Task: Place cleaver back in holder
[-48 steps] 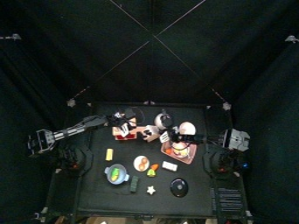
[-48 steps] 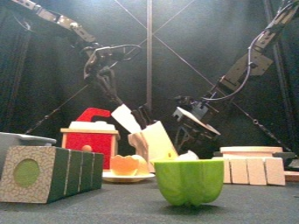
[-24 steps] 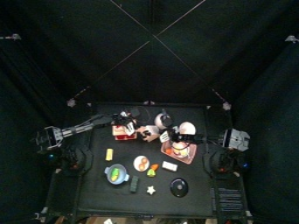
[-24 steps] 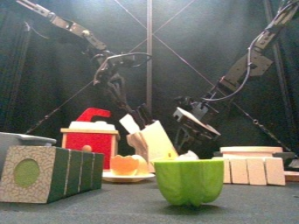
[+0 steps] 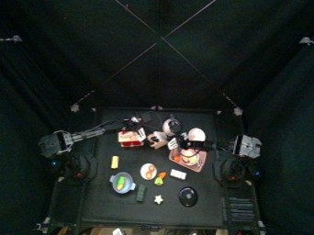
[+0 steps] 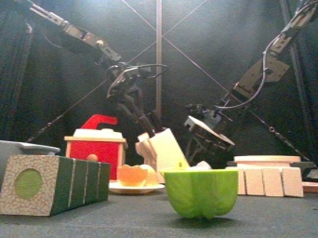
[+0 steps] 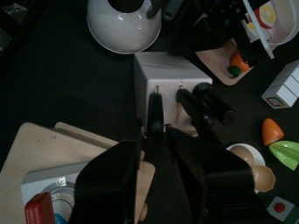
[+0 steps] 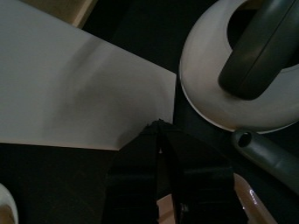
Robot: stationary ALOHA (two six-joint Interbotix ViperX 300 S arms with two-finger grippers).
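1 holder, 1 cleaver, 2 arms.

Matt pale wooden holder, black handles.

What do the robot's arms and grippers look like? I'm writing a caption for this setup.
Both arms are thin black jointed links. The left arm carries a loose black cable looping beside its wrist; the right arm has boxy joints. The left gripper has two long, flat black jaws. The right gripper has glossy black narrow jaws. No markings are readable.
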